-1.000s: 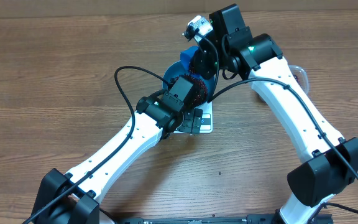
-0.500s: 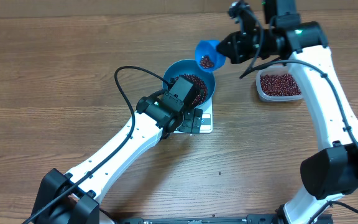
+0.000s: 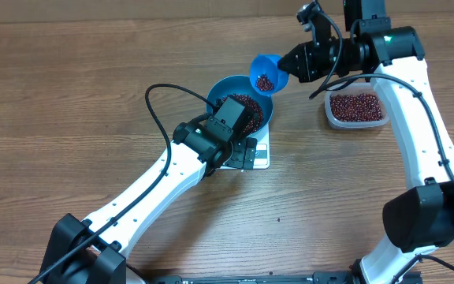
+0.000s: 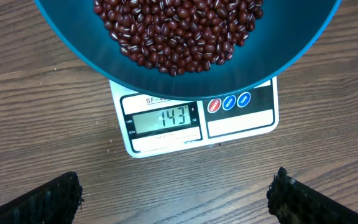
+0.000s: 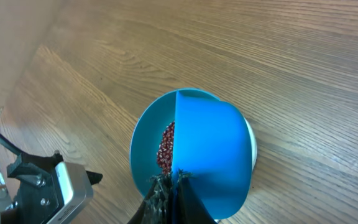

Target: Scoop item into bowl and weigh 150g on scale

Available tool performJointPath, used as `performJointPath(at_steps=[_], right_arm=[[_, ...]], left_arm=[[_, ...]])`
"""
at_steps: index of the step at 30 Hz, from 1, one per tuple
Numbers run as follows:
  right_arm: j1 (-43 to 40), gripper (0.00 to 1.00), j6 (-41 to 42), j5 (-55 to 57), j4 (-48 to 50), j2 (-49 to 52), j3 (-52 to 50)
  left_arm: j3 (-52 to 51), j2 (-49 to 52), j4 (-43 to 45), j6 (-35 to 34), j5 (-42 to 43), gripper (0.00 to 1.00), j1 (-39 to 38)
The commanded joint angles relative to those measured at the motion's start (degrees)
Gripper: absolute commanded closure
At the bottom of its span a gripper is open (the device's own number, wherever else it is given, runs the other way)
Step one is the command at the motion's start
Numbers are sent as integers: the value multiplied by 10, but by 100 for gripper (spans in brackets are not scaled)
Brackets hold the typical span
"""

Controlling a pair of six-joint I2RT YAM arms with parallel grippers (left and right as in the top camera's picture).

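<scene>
The blue bowl (image 3: pixel 215 91) stands on the white scale (image 3: pixel 260 155), holding a heap of red-brown beans (image 3: pixel 247 101). In the left wrist view the bowl (image 4: pixel 73 37) with its beans (image 4: pixel 179 31) fills the top, and the scale (image 4: pixel 241 121) shows 143 on its display. My left gripper (image 3: pixel 243 154) (image 4: pixel 176 202) hangs open over the table just in front of the scale, holding nothing. Up and to the right of the bowl, my right gripper (image 3: pixel 290 63) (image 5: pixel 173 180) is shut on the handle of a small blue scoop (image 3: pixel 265 71) (image 5: pixel 213 149) with a few beans inside.
A clear plastic tub (image 3: pixel 356 108) of beans sits to the right of the bowl, under the right arm. A black cable (image 3: pixel 154 106) loops over the table left of the bowl. Bare wooden tabletop lies all around.
The right arm has drawn the scoop back from over the bowl, up and to the right, uncovering the tub. In the last half second it barely shifted. The left arm has not moved.
</scene>
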Motion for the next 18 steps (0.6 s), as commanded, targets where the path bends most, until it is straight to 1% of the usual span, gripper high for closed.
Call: performJointPath(at_steps=[1, 7, 11, 13, 16, 18], right_arm=[[10, 96, -12, -4, 1, -9, 28], [40, 96, -16, 96, -16, -16, 61], [87, 96, -62, 178, -27, -16, 68], [120, 96, -78, 243, -31, -16, 68], [160, 96, -78, 352, -28, -16, 68], [177, 96, -78, 403, -26, -16, 68]], left_arm=[[6, 5, -1, 11, 7, 0, -1], [6, 5, -1, 11, 7, 0, -1], [6, 5, -1, 11, 7, 0, -1], [6, 5, -1, 11, 7, 0, -1], [6, 5, -1, 11, 7, 0, -1], [6, 5, -1, 11, 7, 0, -1]])
